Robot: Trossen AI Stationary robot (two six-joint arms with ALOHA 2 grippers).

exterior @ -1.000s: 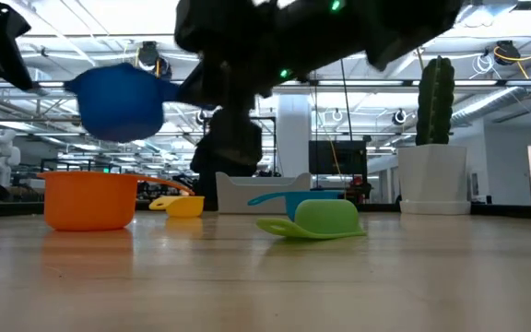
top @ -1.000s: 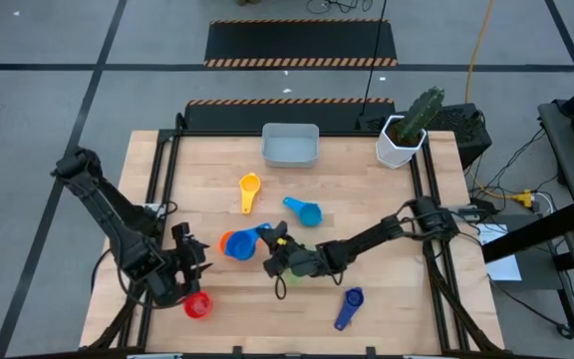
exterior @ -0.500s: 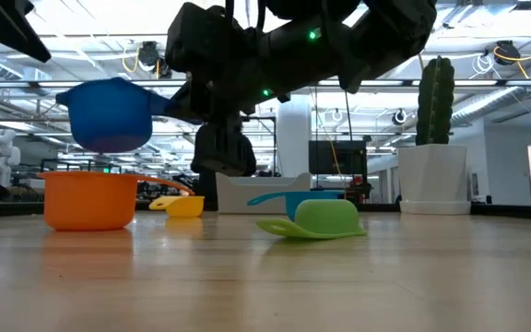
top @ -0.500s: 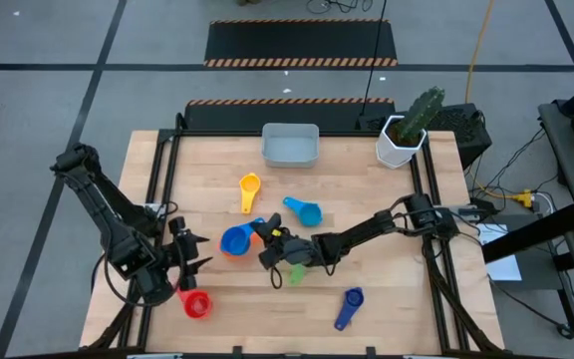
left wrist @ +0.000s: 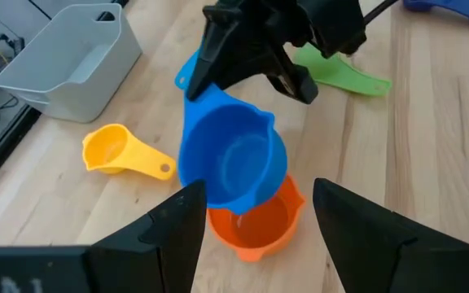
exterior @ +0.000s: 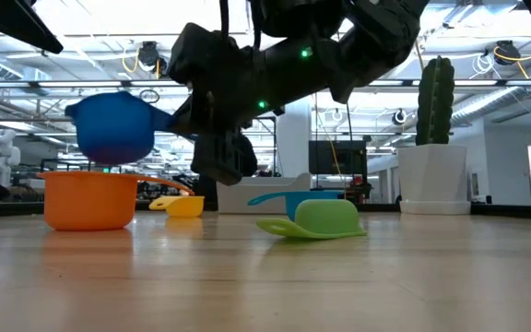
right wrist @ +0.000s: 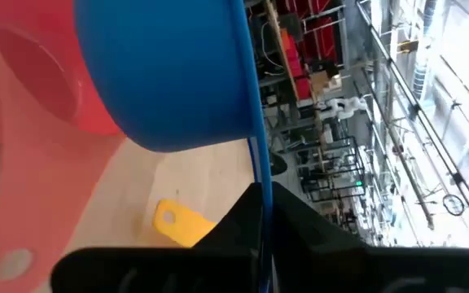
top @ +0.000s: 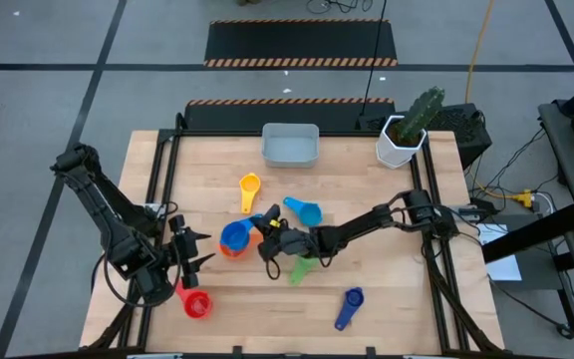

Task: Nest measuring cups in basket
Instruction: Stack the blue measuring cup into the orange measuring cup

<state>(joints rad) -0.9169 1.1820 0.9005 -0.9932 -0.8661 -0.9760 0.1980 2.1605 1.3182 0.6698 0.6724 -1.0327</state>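
Observation:
A blue measuring cup point(top: 234, 235) hangs just above the orange cup point(top: 226, 248) left of the table's middle, with my right gripper point(top: 265, 233) shut on it. My left gripper point(top: 183, 261) stands open at the near left, pointing at both cups, with the red cup point(top: 197, 304) beside it on the table. The yellow point(top: 249, 188), light blue point(top: 304, 210), green point(top: 298, 269) and dark blue point(top: 348, 306) cups lie loose on the wood. The grey-blue basket point(top: 290, 146) sits at the far edge. My right gripper pinches the blue cup's handle point(right wrist: 258, 181) between its two fingers, which come nearly level from the table's right and lie along the handle. The cup's bowl point(exterior: 112, 126) is lifted clear with its mouth up, and a gap shows between it and the orange cup point(exterior: 88, 198) below.
A white faceted pot with a cactus point(top: 404, 137) stands at the far right corner. Black rails point(top: 157, 175) run along the table's left and right edges. Bare wood lies along the near edge between the red and dark blue cups.
My right gripper has carried the blue cup a little toward the far edge and down, so it now hangs lower over the orange cup. The green cup shows more fully as the arm has left it. The left arm has pulled back slightly from the red cup.

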